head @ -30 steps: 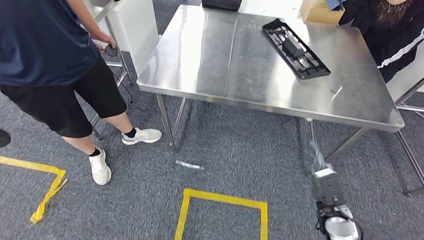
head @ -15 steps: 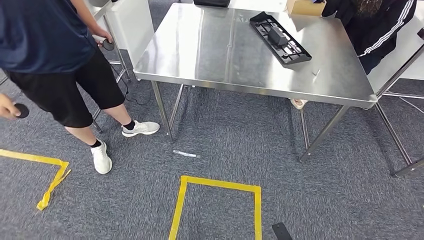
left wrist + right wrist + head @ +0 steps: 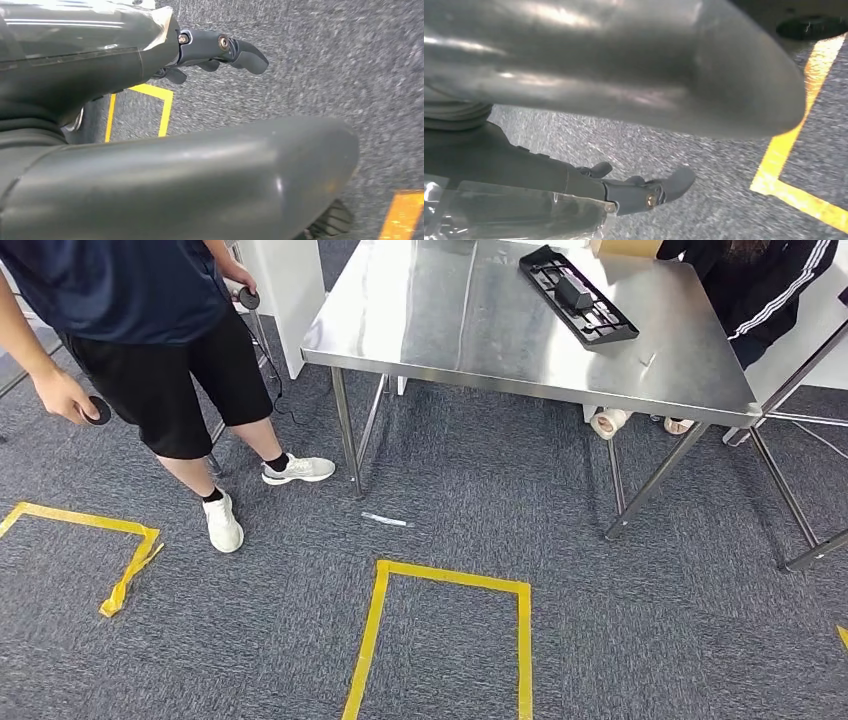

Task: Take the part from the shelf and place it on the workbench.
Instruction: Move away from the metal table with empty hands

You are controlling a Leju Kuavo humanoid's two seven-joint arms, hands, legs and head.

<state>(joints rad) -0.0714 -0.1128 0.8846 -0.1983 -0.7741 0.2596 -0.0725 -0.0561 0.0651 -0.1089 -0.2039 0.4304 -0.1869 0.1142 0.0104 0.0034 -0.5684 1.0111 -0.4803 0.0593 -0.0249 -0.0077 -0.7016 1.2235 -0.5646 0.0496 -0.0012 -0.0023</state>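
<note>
The whole scene has slid across the head view, so the camera has turned and not the things. The shiny steel counter (image 3: 520, 330) now sits higher and further right in the picture, with the long black slotted plastic part (image 3: 577, 294) still lying on it. The robot's right arm, low in the picture a second ago, has left the head view. The person in dark shorts (image 3: 160, 350) has not stepped, the near hand still showing with a small black round object (image 3: 97, 410).

One steel workbench (image 3: 480, 335), one black part (image 3: 577, 294), two people (image 3: 150, 320), two robot hands (image 3: 220, 50).
</note>
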